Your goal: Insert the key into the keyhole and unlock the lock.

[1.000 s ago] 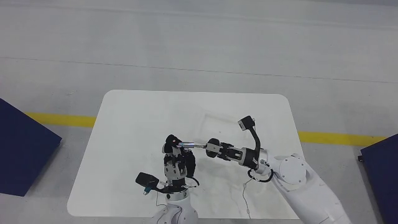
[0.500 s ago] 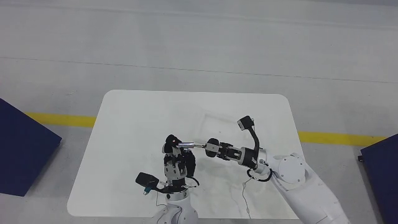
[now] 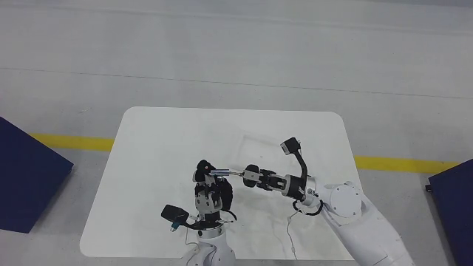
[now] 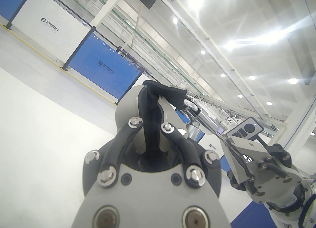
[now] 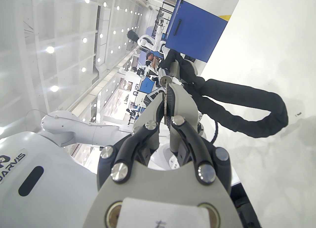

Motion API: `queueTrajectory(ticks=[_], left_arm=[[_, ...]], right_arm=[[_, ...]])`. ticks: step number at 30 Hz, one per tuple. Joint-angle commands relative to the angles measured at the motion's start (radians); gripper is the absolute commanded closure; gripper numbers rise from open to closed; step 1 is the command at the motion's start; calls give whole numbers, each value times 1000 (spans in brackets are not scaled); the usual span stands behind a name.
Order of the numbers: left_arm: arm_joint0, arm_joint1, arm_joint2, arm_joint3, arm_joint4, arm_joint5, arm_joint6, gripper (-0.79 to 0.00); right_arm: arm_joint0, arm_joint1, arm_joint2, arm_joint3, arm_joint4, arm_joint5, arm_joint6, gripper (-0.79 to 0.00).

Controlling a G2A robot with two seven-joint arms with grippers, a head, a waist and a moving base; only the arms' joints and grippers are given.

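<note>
The lock (image 3: 219, 170) is a silver cylinder held above the middle of the table by my left gripper (image 3: 207, 171), which is shut on it. In the left wrist view, grey fingers (image 4: 150, 105) clamp the lock (image 4: 195, 113) by its black sleeve. My right gripper (image 3: 247, 173) is just to the lock's right, shut on the flat metal key (image 3: 236, 171). In the right wrist view the key (image 5: 167, 102) sticks out from between the right gripper's (image 5: 167, 95) jaws. Its tip meets the keyhole (image 5: 165, 81) on the lock's face (image 5: 163, 76); how deep it sits I cannot tell.
The white table (image 3: 170, 140) is bare around both arms. A looped black cable sleeve (image 5: 246, 115) hangs from the left arm beside the lock. Blue barriers (image 3: 29, 177) stand on the floor off both sides of the table.
My right gripper with the key has stayed in place. The left gripper and lock have stayed in place.
</note>
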Motion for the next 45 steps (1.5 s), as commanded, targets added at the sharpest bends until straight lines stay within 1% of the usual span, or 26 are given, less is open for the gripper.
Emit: queueTrajectory(ticks=[1,13,45], left_arm=[[0,0,0,0,0,0,0,0],[0,0,0,0,0,0,0,0],[0,0,0,0,0,0,0,0]], right_arm=[[0,-1,1,1,-2,-2,1,0],[4,-5,9,6,-13,-15,24,0],[54,-28,-5,64,22,16,81,0]])
